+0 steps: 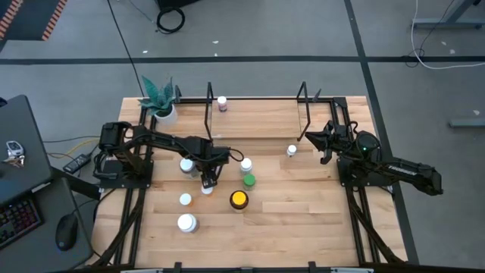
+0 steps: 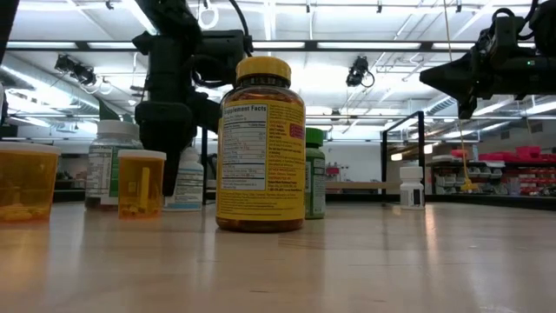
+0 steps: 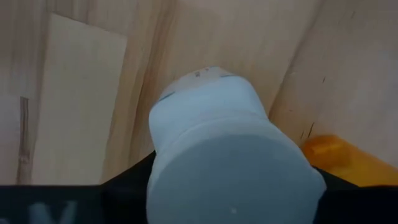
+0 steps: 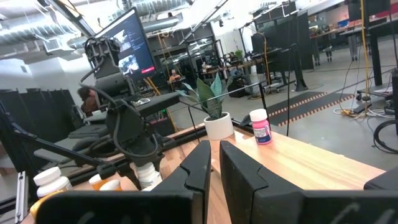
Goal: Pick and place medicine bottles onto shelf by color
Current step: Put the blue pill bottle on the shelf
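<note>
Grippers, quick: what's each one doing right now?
Left gripper: shut on a white-capped bottle at table centre.
Right gripper: nearly shut, empty, raised beside the shelf.

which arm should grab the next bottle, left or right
Left. Its gripper is down among the bottles, with a white cap right at its fingers. The right gripper waits by the shelf, away from the cluster.

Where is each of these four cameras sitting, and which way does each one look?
High view: above the table, looking straight down; both arms show.
Low view: at tabletop height, looking across at the yellow-capped bottle; arms hang in from above.
Left wrist view: on the left arm, looking down onto a white cap filling the frame.
Right wrist view: on the right arm, past the right gripper toward the plant pot and the left arm.
Shared: high and low views both show the yellow-capped bottle.
</note>
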